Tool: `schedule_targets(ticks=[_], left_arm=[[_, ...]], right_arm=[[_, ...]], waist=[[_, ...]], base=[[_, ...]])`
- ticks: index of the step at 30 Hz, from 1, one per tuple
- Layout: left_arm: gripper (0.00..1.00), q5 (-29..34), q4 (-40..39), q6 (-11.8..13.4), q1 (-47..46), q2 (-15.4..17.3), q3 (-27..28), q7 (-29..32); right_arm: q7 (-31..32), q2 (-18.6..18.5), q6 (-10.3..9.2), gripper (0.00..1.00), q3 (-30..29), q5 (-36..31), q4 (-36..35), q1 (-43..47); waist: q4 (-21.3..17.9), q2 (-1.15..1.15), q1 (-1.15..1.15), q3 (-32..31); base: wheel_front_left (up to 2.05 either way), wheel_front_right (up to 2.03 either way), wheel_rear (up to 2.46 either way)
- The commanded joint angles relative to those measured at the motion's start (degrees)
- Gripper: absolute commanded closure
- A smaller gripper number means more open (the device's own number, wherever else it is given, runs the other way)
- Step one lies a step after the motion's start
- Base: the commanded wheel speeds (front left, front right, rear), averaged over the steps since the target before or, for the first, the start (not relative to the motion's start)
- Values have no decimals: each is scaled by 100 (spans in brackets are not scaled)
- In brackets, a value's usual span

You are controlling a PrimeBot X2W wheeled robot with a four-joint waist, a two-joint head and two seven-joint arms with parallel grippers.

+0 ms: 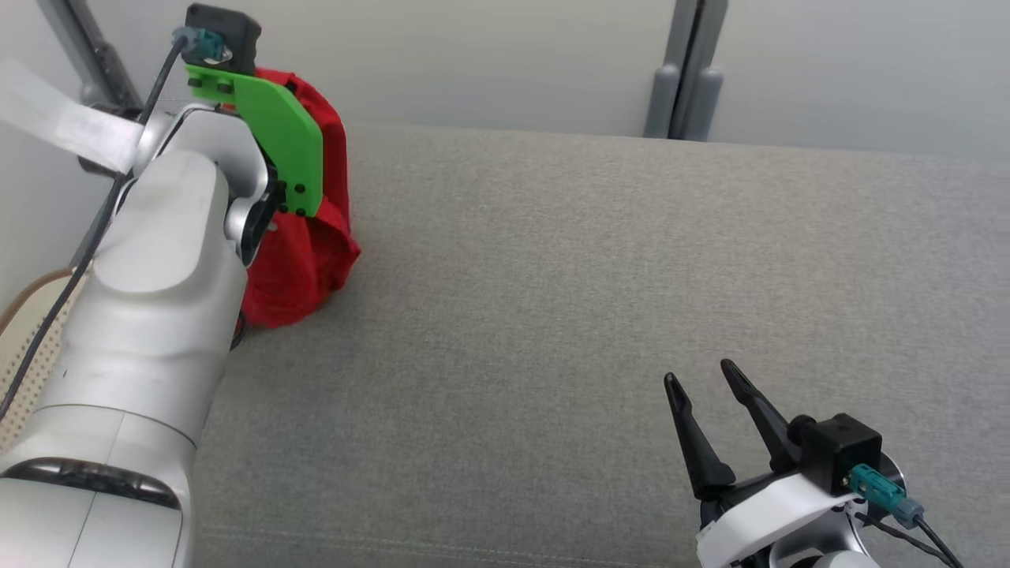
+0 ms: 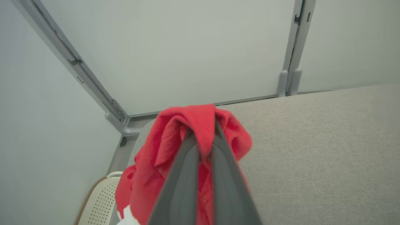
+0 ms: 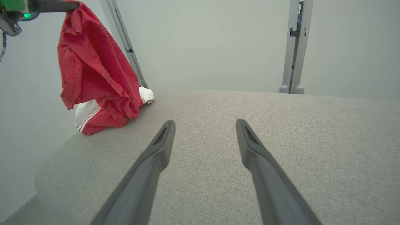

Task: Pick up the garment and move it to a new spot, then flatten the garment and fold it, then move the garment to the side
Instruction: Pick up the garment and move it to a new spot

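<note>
The garment (image 1: pixel 308 252) is red with white parts and hangs from my left gripper (image 2: pixel 203 132), which is shut on its top fold. In the right wrist view the garment (image 3: pixel 93 72) dangles at the far left, its lower end with a white striped band resting on the grey cushion (image 3: pixel 218 131). My left forearm hides much of the cloth in the head view. My right gripper (image 1: pixel 702 379) stands open at the lower right above the cushion, nothing between its fingers (image 3: pixel 159 150).
The grey fabric surface (image 1: pixel 592 300) spans the view, with its left edge near the garment. A pale perforated basket (image 2: pixel 100 200) stands below that edge. Grey wall panels with vertical posts (image 1: pixel 682 71) close the back.
</note>
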Motion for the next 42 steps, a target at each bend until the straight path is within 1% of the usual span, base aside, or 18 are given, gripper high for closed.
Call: schedule_targets(ticks=[1, 12, 13, 22, 26, 30, 36, 42], left_arm=[[100, 34, -74, -48, -67, -94, -79, -18], [100, -134, -608, -149, -248, -438, -448, -56], [100, -134, -608, -149, -248, -438, -448, -56], [100, -348, -926, -125, -321, -551, -651, -18], [100, -549, -1103, -93, -358, -571, -689, -76], [100, -791, -1367, -62, -383, -574, -852, -106], [100, -1116, -1619, 74, -360, -568, -1148, -163], [100, -1178, -1309, 147, -98, -516, -1285, -152]], right_arm=[[-76, -7, 0, 0, 20, 90, 80, -27], [-258, -7, 0, 0, 74, 204, 335, -265], [-258, -7, 0, 0, 74, 204, 335, -265], [-289, -7, 0, 0, 197, 253, 406, -420], [-313, -5, 0, 0, 264, 290, 440, -462], [-335, -6, 0, 0, 370, 335, 495, -514], [-395, -7, 0, 0, 468, 386, 568, -620], [-463, -7, 0, 0, 429, 411, 606, -673]], waist=[[-474, 0, 0, -394], [-1274, 0, 0, -612], [-1274, 0, 0, -612], [-1939, 0, 0, -622], [-2170, 0, 0, -600], [-2391, 0, 0, -565], [-2641, 0, 0, -454], [-2677, 0, 0, -311]], base=[[0, 0, 0], [0, 0, 0], [0, 0, 0], [0, 0, 0], [0, 0, 0], [0, 0, 0], [0, 0, 0], [0, 0, 0]])
